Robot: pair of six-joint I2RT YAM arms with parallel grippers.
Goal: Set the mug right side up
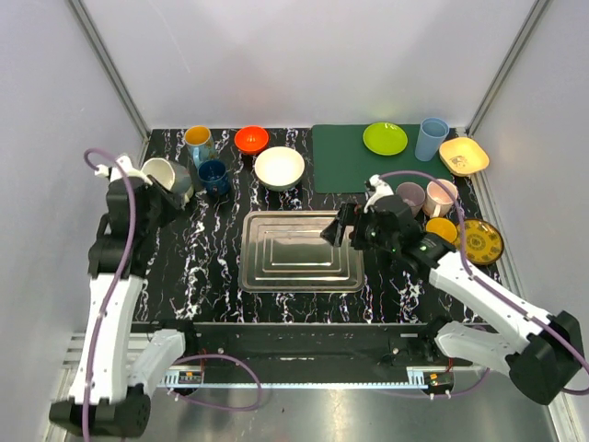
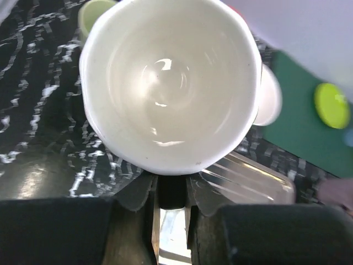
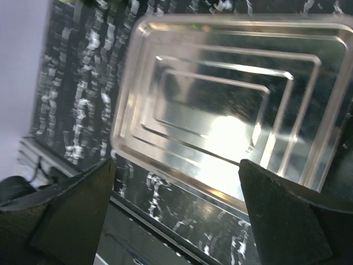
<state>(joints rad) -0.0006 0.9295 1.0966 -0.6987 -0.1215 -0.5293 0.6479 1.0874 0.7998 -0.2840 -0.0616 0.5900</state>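
The mug (image 1: 164,173) is dark outside and white inside. It is held off the table at the far left, tilted with its mouth facing up and to the left. My left gripper (image 1: 166,195) is shut on its dark handle. In the left wrist view the mug's white inside (image 2: 168,83) fills the upper frame, and my left gripper (image 2: 172,187) clamps the handle just below the rim. My right gripper (image 1: 342,230) is open and empty over the right edge of the steel tray (image 1: 253,276). The right wrist view shows the right gripper (image 3: 176,182) wide apart above the tray (image 3: 220,110).
A blue mug (image 1: 213,177), a yellow-lined mug (image 1: 198,138), a red bowl (image 1: 250,139) and a white bowl (image 1: 279,168) stand at the back. A green mat (image 1: 345,161) carries a green plate (image 1: 385,138). Cups, a yellow dish (image 1: 464,155) and a patterned plate (image 1: 480,241) crowd the right.
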